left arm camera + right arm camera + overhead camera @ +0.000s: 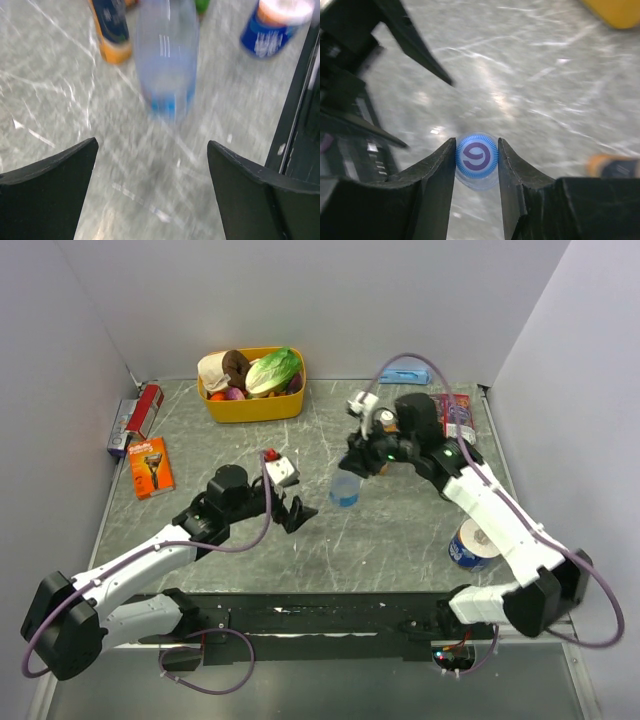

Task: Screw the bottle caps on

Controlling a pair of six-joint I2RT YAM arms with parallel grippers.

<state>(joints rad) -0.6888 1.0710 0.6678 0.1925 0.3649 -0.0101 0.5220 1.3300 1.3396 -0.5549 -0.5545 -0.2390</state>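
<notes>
The clear water bottle (345, 490) with a blue label is held up off the table by my right gripper; it is blurred in the left wrist view (167, 65). My right gripper (476, 150) is shut on the blue cap (476, 159), right on top of the bottle's neck; in the top view it (358, 462) hangs over the bottle. My left gripper (297, 512) is open and empty, well above the table just left of the bottle, with its fingers (50, 175) wide apart. The orange bottle (112, 30) stands behind the water bottle and also shows in the right wrist view (615, 165). The white cap shows just behind my right gripper in the top view.
A blue-and-white can (472, 545) stands near the right arm and also shows in the left wrist view (275, 25). A yellow basket (250, 408) of food is at the back. An orange razor pack (150, 467) and a box (135, 418) lie far left. A red packet (458, 415) lies at the back right.
</notes>
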